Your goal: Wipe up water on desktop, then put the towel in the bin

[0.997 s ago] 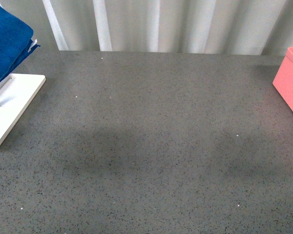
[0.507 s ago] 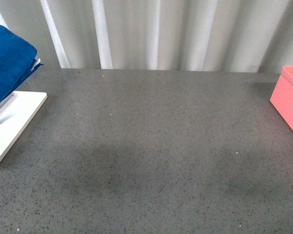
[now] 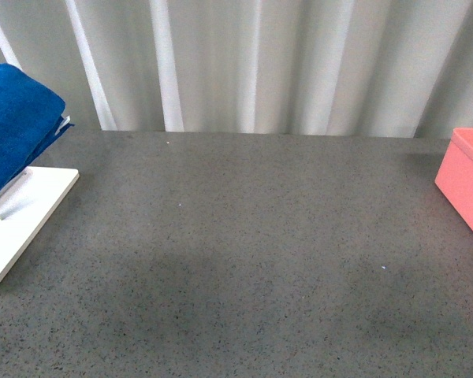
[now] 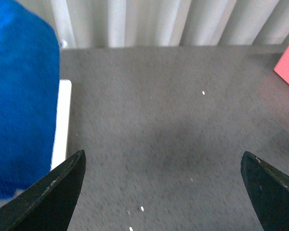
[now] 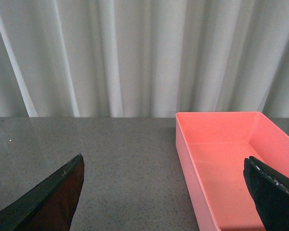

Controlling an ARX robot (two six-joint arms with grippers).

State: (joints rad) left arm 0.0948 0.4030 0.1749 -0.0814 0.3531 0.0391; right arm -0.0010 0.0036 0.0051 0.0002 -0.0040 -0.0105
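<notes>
Left gripper [image 4: 164, 192] and right gripper [image 5: 161, 199] are both hanging spread wide, gripping nothing. The towel [image 3: 12, 126] is resting on the stand [image 3: 24, 228], left on the desktop [image 3: 244, 236]; the bin [image 3: 467, 185] is sitting far right.

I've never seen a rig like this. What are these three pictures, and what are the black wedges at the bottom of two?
It is a two-armed robot with three cameras. One picture looks ahead from its body: a grey desktop, a blue towel on a white stand at the left, a pink bin at the right. The other two come from cameras on the wrists. The black wedges are the fingers of the left gripper, near the towel, and the right gripper, facing the bin. Both are open and hold nothing.
</notes>
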